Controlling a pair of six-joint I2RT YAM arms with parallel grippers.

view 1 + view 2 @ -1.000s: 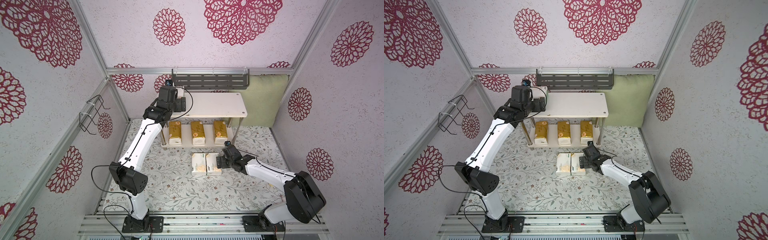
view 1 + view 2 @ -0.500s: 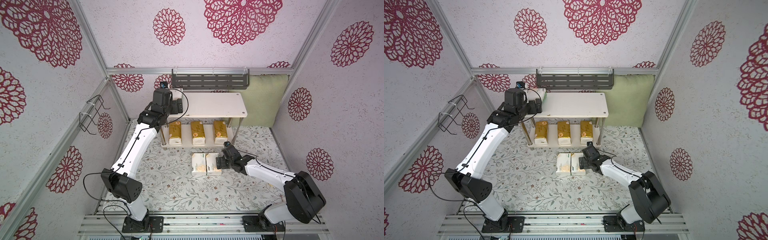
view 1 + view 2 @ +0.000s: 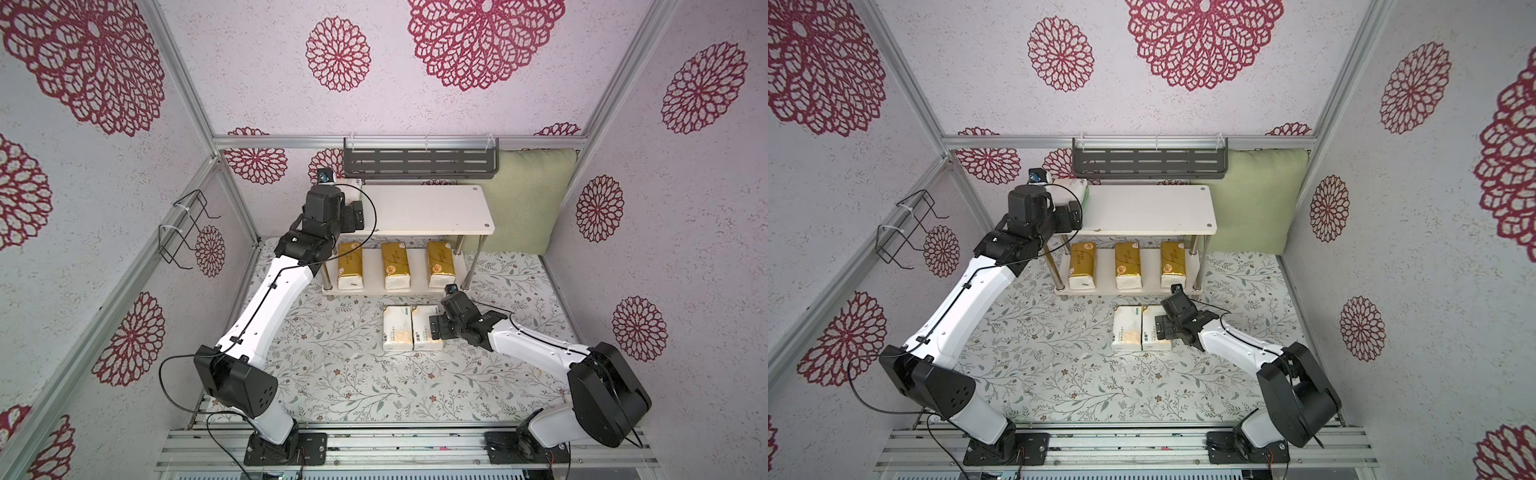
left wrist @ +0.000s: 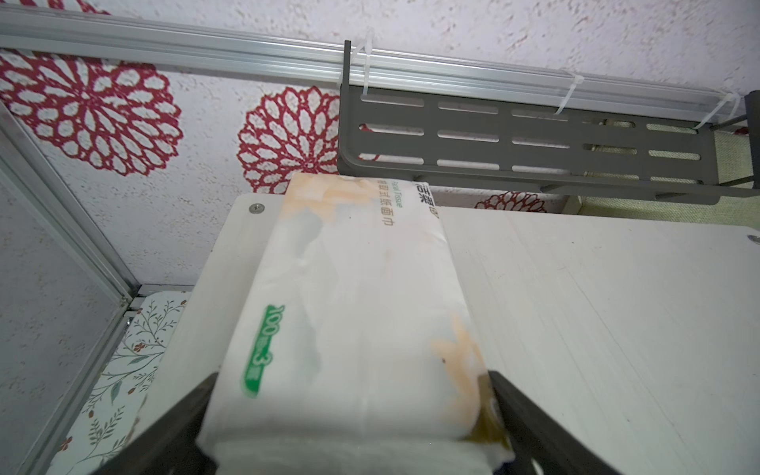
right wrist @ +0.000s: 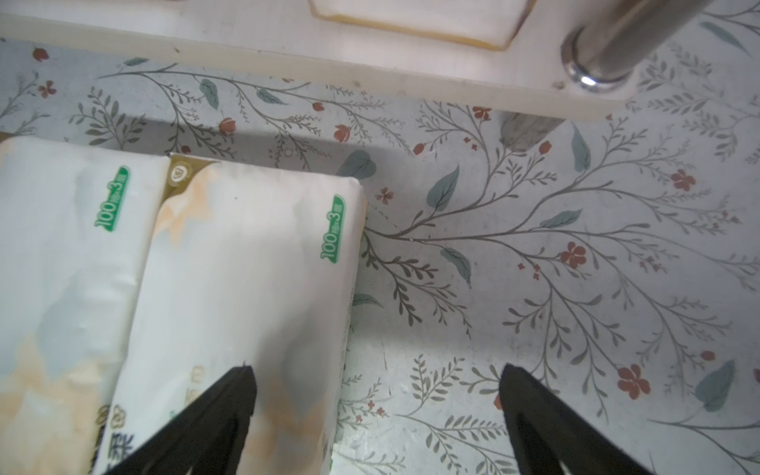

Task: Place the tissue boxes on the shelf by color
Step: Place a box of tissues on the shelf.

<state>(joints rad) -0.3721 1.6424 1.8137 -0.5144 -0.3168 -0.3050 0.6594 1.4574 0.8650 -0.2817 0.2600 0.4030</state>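
the left gripper (image 4: 353, 376) is up at the left end of the top board of the shelf (image 3: 428, 208), jaws spread wide, with its fingers (image 4: 177, 419) running down either side of the near end of a white tissue pack (image 4: 353, 288). the fingers sit close against the wrapper, and the pack lies flat on the board, long side pointing toward the back wall, close to the board's rear left corner, so the gripper brackets it rather than lifts it. on the lower board (image 3: 372, 274) three gold tissue packs (image 3: 395, 265) lie side by side with gaps between them, all pointing front to back, round orange logos up. two more white ones lie on the floral surface (image 3: 332, 374) just in front of the shelf, touching along their long sides: the left white pack (image 3: 397, 328) and the right white pack (image 3: 424, 328). the right gripper (image 5: 376, 370) hangs low at the outer side of the right white pack, wide open and holding nothing; in the right wrist view one finger is over the top of that pack near its edge and the other is over bare surface beside it. whether that finger touches the wrapper i cannot tell. behind the shelf a dark grey slotted rack (image 3: 419, 162) is tied to the wall rail, a pale green cushion (image 3: 528, 199) leans in the rear right corner, and a black wire holder (image 3: 183, 228) hangs on the left wall.
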